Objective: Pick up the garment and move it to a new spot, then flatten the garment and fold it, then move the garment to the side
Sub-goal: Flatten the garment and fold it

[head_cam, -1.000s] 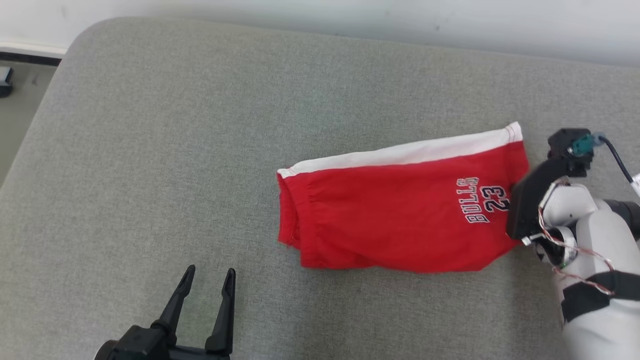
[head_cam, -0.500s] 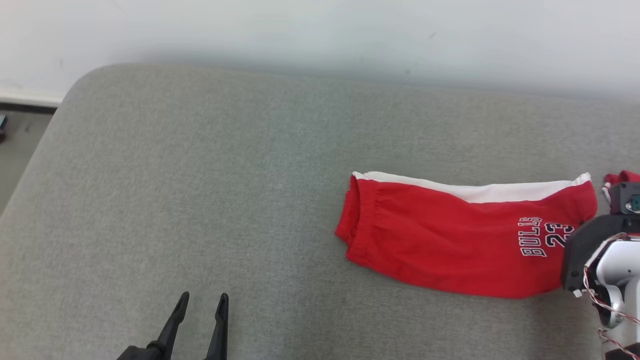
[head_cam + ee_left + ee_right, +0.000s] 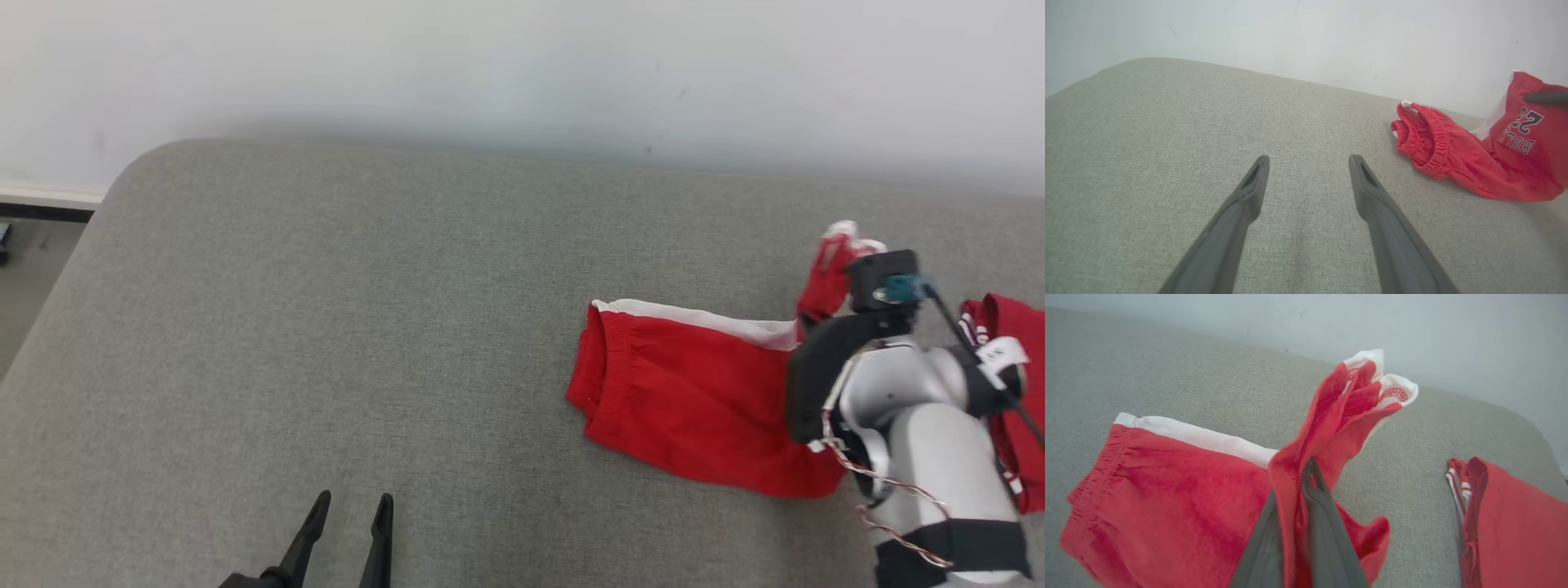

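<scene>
Right end effector clenched on a bunch of the red shorts, both dark fingers pressed together with red cloth caught between them. Grasps the leg end, near the hem with the white trim, and holds it raised off the grey cushion. Hem folds fanned out above the fingertips in the right wrist view. In the left wrist view, printed side of the raised part turned outward, with dark lettering and the number 23 (upside down from that angle).

Rest of the shorts flat on the cushion: elastic waistband at the robot's left end, white side stripe along the far edge, toward the pale wall. Lies on the right half of the cushion in the head view, partly hidden by the pale right forearm and its black wrist housing.

Left end effector released, fingers spread wide and holding nothing. Sits low over bare cushion near the front edge, well apart from the shorts, tips pointing toward the wall. Not touching the fabric but hovering above it.

Second red garment, with red-and-white striped edging, on the cushion to the robot's right of the shorts; near them but apart in the right wrist view. Strip of floor past the cushion's rounded left corner.
</scene>
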Robot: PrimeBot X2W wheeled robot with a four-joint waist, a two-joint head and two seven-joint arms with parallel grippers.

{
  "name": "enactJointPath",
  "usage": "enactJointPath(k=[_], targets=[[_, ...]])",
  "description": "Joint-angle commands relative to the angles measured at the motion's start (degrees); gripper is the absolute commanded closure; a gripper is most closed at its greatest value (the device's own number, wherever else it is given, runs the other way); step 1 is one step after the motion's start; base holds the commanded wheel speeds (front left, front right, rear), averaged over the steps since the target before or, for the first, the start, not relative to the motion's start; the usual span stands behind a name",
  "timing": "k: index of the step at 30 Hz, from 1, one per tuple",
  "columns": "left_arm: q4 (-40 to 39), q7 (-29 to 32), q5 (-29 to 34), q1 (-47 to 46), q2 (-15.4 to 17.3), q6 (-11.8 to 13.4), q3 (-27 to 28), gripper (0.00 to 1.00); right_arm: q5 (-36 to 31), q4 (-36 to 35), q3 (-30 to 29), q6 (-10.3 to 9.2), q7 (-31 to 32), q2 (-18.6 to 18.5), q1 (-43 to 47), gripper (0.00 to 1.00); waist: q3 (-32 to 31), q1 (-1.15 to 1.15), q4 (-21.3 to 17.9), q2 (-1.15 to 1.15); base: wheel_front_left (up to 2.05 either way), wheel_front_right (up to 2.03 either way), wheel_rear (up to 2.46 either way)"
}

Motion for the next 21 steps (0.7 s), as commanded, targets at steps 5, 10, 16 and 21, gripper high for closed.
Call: enactJointPath(k=[5,10,16,21], targets=[[0.78,-0.17,-0.42,-0.52,-1.23,-0.34,-0.89,0.00,2.09,5.45,4.32,-0.13,-0.11,2.56,-2.55,1.00,0.72,0.01,3.77,0.00,0.00,0.00,0.00],[1.53,-0.33,-0.57,-0.72,-1.70,-0.50,-1.07,0.00,3.22,10.00,7.11,-0.13,-1.30,3.42,-3.38,1.00,1.20,0.01,6.81,0.00,0.00,0.00,0.00],[1.83,-0.51,-0.68,-0.43,-1.84,-0.59,-0.88,0.00,4.23,12.97,9.24,-0.13,-2.40,3.71,-3.74,1.00,1.32,0.01,8.45,0.00,0.00,0.00,0.00],[2.02,-0.59,-0.81,-0.05,-2.01,-0.48,-0.71,0.00,6.20,14.56,11.16,-0.13,-3.22,3.75,-4.10,1.00,0.97,0.01,8.66,0.00,0.00,0.00,0.00]])
